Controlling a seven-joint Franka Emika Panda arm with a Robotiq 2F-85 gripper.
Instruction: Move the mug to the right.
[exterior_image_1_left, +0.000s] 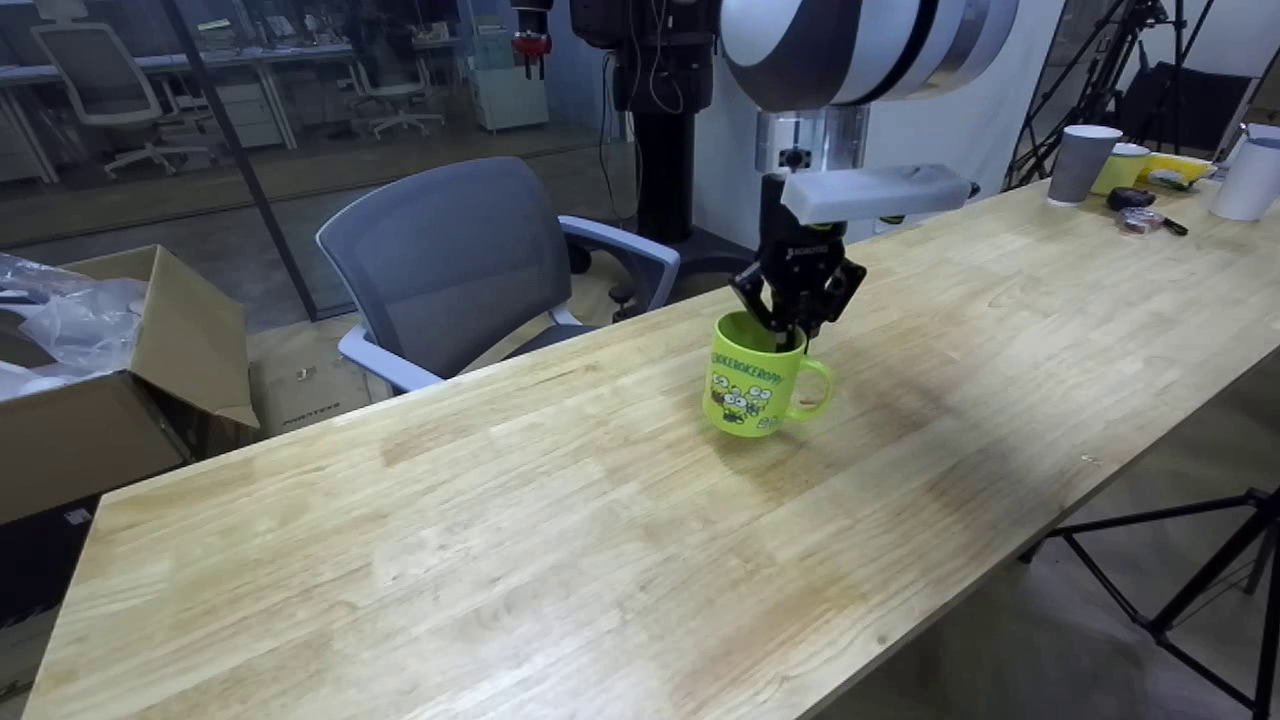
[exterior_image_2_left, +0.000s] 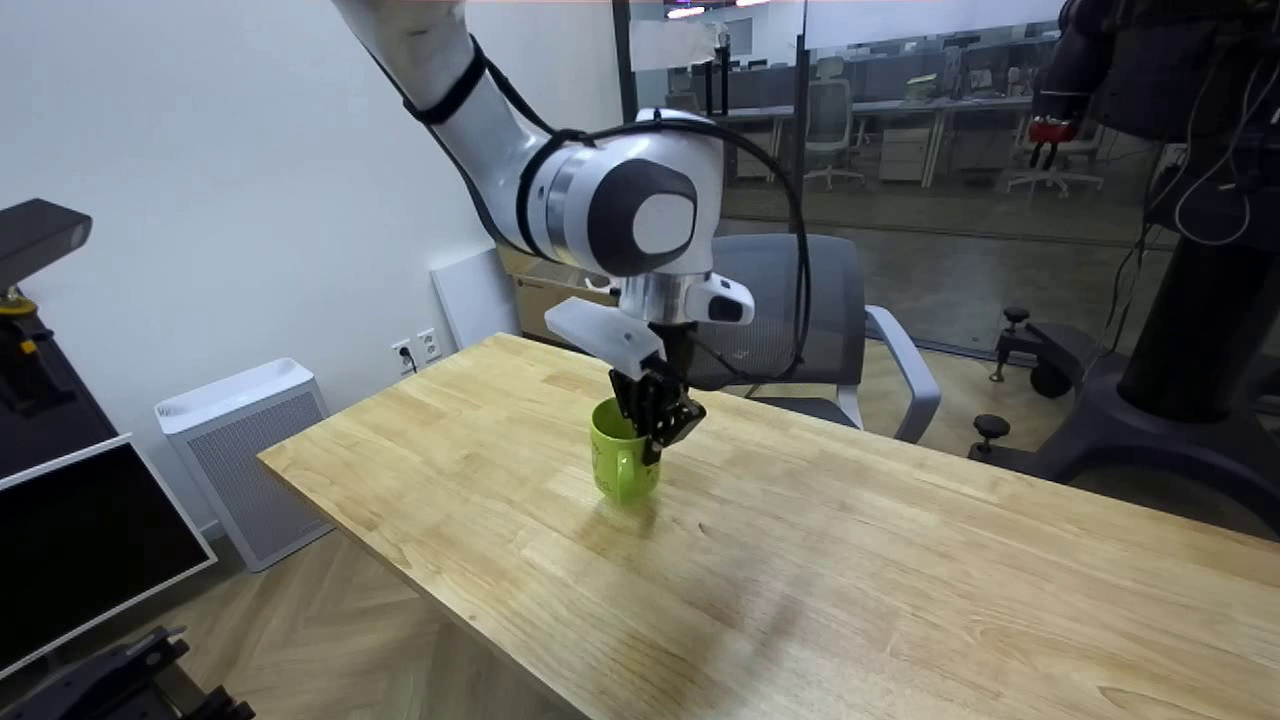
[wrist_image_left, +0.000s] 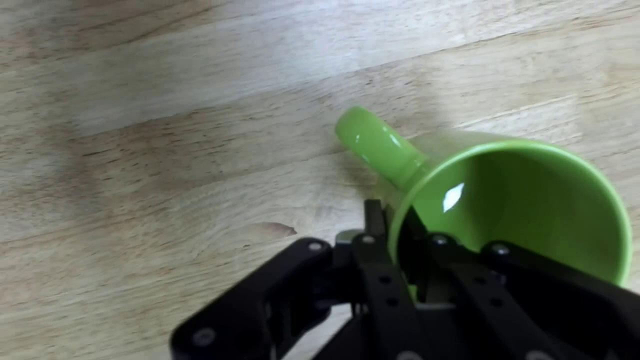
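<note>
Lime-green mug (wrist_image_left: 530, 215) at right side of wrist view. Bears pinch of black gripper (wrist_image_left: 394, 225) across rim, near handle (wrist_image_left: 377, 142).

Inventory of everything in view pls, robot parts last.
table: 1, pale wood, foreground
mug: 1, lime green, at table
cups: 3, grey, yellow-green and white, table's far end
yellow item: 1, yellow, among cups
small items: 2+, mostly dark, near cups
office chair: 1, grey, beside table
distant chairs: 2+, pale, background
cardboard box: 1, brown, off table's end
column: 1, black, beyond table
tripods: 2+, black, around table
screen: 1, black, left in an exterior view
floor unit: 1, white, by wall
arm: 1, white and grey, above table
block: 1, whitish, on arm
tool: 1, black, shut on mug's rim
</note>
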